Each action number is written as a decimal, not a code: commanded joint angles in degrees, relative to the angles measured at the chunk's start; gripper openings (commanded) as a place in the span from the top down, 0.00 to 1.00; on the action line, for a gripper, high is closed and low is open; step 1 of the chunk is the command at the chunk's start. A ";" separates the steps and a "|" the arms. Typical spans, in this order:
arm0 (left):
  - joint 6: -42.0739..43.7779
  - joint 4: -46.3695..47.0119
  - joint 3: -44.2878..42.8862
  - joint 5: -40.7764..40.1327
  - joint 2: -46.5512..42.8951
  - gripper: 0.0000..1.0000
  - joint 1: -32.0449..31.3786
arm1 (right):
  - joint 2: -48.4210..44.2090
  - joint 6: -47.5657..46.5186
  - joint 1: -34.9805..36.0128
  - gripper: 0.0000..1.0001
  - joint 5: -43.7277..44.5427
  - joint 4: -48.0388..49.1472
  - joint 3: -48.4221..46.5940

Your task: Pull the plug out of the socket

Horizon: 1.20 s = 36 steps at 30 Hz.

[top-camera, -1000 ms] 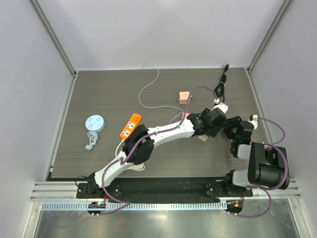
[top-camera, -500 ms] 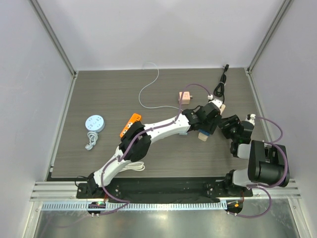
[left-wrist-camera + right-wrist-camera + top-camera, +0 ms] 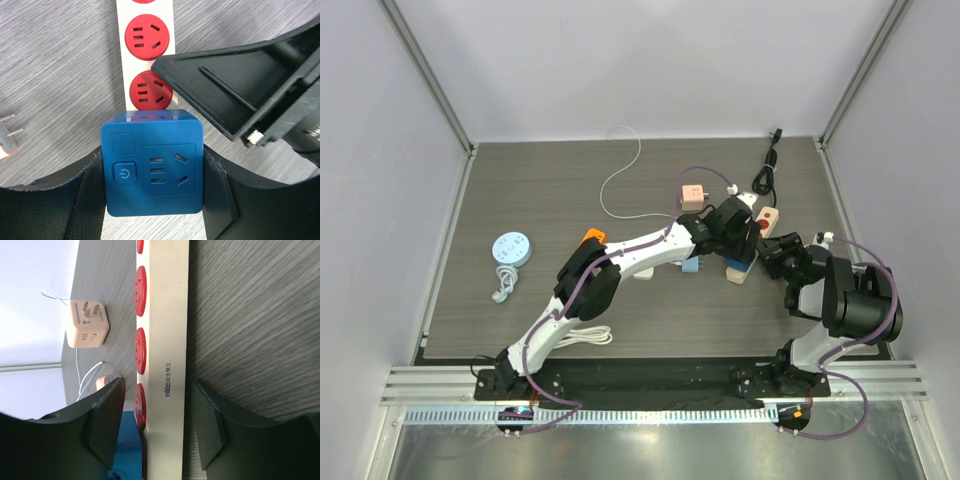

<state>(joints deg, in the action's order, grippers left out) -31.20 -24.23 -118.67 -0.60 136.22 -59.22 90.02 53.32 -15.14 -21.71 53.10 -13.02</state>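
Left claw (image 3: 152, 172) is still out across the bench (image 3: 540, 200), arm stretched rightward, clamped on the plug (image 3: 150, 150); right claw (image 3: 157, 425) straddles the socket (image 3: 170, 330), grip unclear.

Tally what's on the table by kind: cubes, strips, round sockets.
Cubes: 3 (dark blue cube, pink cube, light-blue cube)
Strips: 2 (beige strip, orange strip)
Round sockets: 1 (round socket)
Total: 6
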 commanded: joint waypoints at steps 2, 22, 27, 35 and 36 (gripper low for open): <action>-2.37 5.59 -0.07 5.17 -4.74 1.00 -0.10 | 2.79 2.14 -0.60 0.40 -2.45 7.19 -0.87; -8.70 10.08 0.46 12.82 -6.32 1.00 2.71 | 1.74 0.47 -1.56 0.99 0.53 6.14 0.71; -8.17 11.66 3.88 10.54 -10.44 1.00 3.67 | 1.04 0.12 -2.70 0.99 1.68 3.50 0.62; -8.26 16.05 13.36 5.62 -18.44 1.00 4.29 | 1.56 0.38 -3.58 0.99 1.41 4.73 1.15; -8.18 16.58 14.16 4.13 -19.23 1.00 4.29 | 1.56 0.21 -3.58 0.99 1.33 5.51 1.15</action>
<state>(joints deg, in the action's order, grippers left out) -39.13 -13.34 -105.43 6.02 128.77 -56.36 91.92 56.51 -16.62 -26.81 57.41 -12.49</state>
